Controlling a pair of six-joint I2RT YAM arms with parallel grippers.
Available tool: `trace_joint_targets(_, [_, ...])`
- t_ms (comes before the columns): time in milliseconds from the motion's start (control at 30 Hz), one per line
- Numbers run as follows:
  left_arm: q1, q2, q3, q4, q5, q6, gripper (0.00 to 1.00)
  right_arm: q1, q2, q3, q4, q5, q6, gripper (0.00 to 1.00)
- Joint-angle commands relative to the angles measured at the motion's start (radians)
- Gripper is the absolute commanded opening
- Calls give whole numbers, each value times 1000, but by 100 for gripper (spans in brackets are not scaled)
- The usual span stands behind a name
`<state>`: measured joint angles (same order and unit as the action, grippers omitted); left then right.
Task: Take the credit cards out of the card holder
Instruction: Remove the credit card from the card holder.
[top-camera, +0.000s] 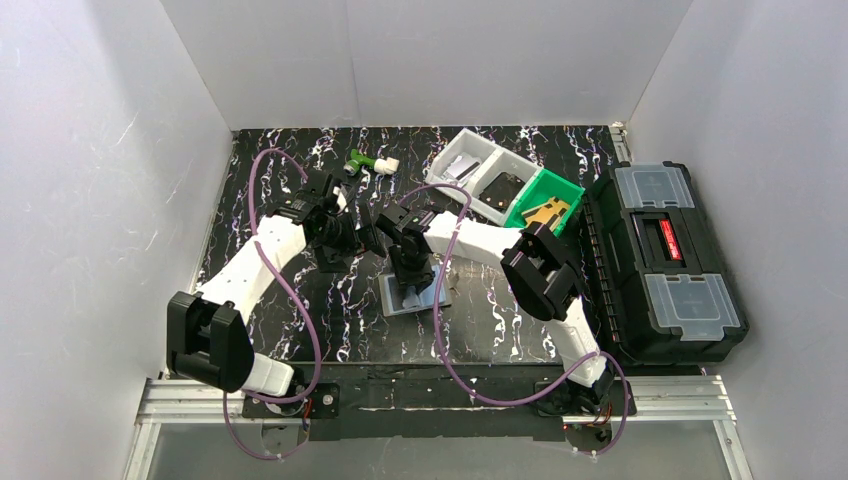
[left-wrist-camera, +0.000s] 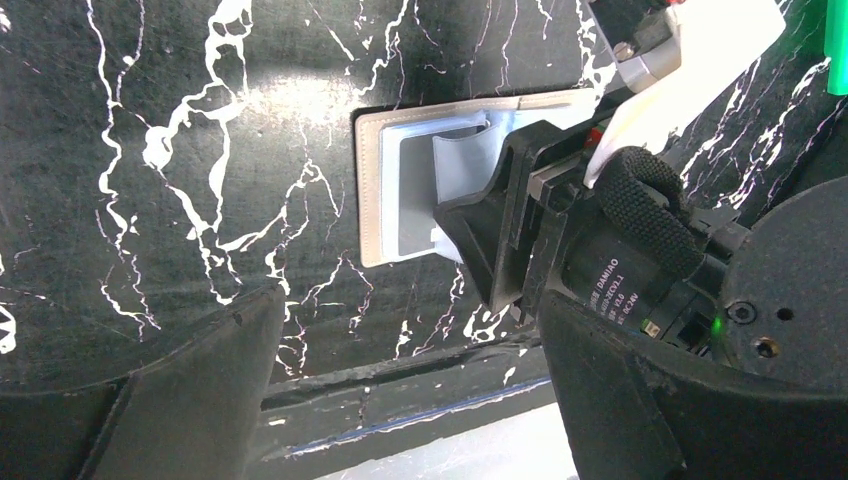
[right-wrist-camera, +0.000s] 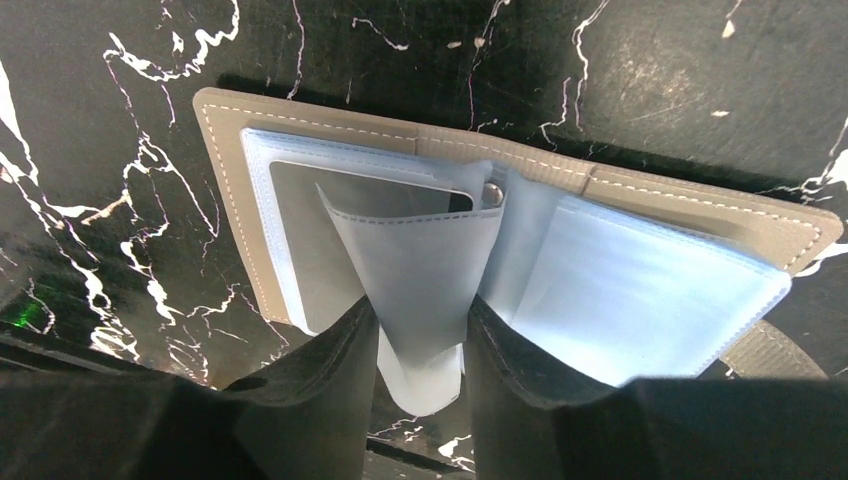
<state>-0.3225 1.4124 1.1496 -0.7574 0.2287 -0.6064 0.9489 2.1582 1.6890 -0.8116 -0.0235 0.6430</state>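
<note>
1. Nearest, on the robot's side of the card holder: the bases of the left arm and right arm, bolted at the near edge of the table, one to each side.
2. The card holder itself: open and flat on the black, white-veined table, roughly midway between the two arms. Grey stitched border, shiny silvery-blue sleeves on both halves.
3. Directly over the card holder: the right gripper, fingers pinching one raised sleeve from both sides, the sleeve squeezed narrower between them.
4. Inside the card holder, in the half beneath that raised sleeve: a flat grey rectangle, by its shape one of the credit cards. Colour and print impossible to tell.
5. Just beyond and left of the card holder: the left gripper, above the table, fingers spread wide, holding nothing and clear of the card holder.
6. Right of the card holder, well apart: a black toolbox, lid down, red label at its middle.
7. Beyond and right of the card holder: a green bin, just beside a white two-compartment bin.
8. Farthest, beyond and slightly left of the card holder: a small green piece and a white piece, side by side.
</note>
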Motion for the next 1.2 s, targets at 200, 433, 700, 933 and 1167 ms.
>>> trace_joint_targets(200, [3, -5, -108, 76, 111, -32, 93, -15, -31, -136, 139, -107, -12, 16])
trace_joint_targets(433, [-37, 62, -155, 149, 146, -55, 59, -54, -108, -266, 301, -205, -26, 9])
trace_joint_targets(700, [-95, 204, -108, 215, 137, -86, 13, -75, -150, -311, 371, -258, -30, 8])
trace_joint_targets(933, [-102, 315, -84, 257, 112, -101, 0, -78, -197, -281, 325, -220, -36, 20])
trace_joint_targets(1167, [-103, 345, -93, 253, 86, -102, 0, -78, -218, -239, 216, -124, -36, 29])
